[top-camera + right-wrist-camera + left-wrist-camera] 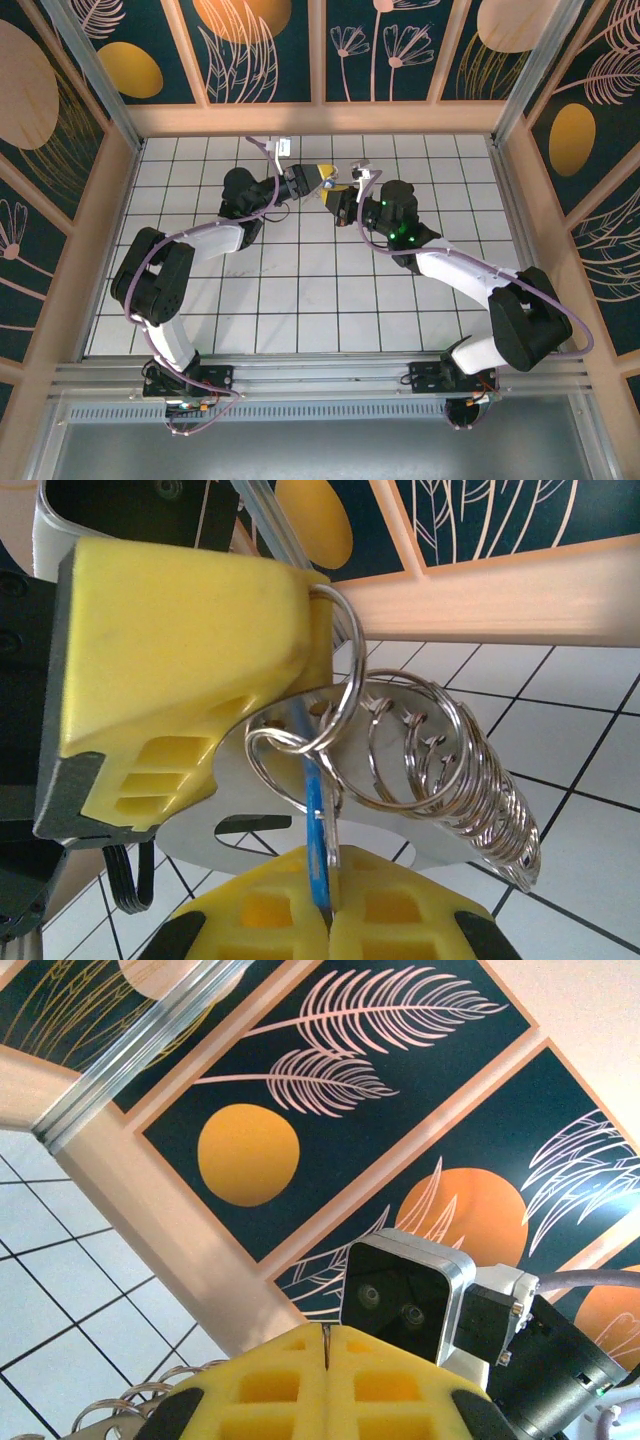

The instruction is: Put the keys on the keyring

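Right wrist view: the right pincer [325, 925] is pressed together on the key [315, 800], and the key's blue part stands up from between the yellow fingers. The key is touching the silvery rings of the keyring [440, 770]. The keyring hangs in the air above the tiled desk [590, 810]. The left pincer [305, 620] is also closed and pinches the keyring at its tip.

Arms bent inward, left gripper [324, 175] and right gripper [335, 193] closed, tips together
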